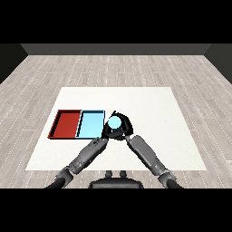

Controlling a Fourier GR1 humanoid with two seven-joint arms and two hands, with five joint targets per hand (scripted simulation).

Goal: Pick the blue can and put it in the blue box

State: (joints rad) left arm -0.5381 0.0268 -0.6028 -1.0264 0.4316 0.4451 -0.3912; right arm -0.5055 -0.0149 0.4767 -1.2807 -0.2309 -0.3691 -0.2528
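R hand (pixel 124 128) curled round blue can (pixel 115 122) beside blue tray (pixel 90 124); L unclear.

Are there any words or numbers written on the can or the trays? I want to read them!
No readable text anywhere in this view.
blue can: only its plain light top shows, no label visible; the right hand curls round it.
red tray: plain, no writing.
light blue tray: plain, no writing.
white table: no marks or signs.
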